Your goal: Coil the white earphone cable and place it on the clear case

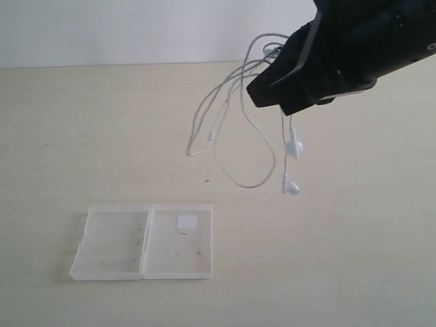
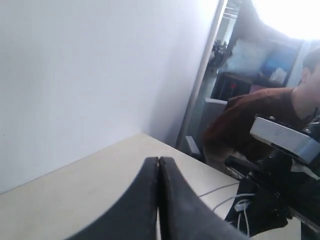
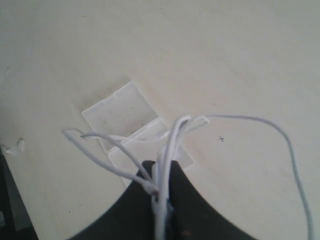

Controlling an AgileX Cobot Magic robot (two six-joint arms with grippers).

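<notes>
The white earphone cable (image 1: 253, 184) hangs in loose loops above the table, bunched where my right gripper (image 1: 266, 87) is shut on it. Two earbuds (image 1: 293, 146) dangle below that gripper. In the right wrist view several strands of the cable (image 3: 172, 135) run between the shut jaws of the right gripper (image 3: 161, 167). The clear case (image 1: 112, 245) lies open and flat on the table, below and left of the hanging cable, with a white sticker (image 1: 187, 221) in its right half. My left gripper (image 2: 158, 160) is shut with nothing in it, and is out of the exterior view.
A beige table (image 1: 354, 259) runs back to a white wall (image 1: 136, 30). The left wrist view shows the table's far corner (image 2: 145, 136), a person in a dark red top (image 2: 260, 110) beyond it, and the right arm (image 2: 280, 200) with the cable.
</notes>
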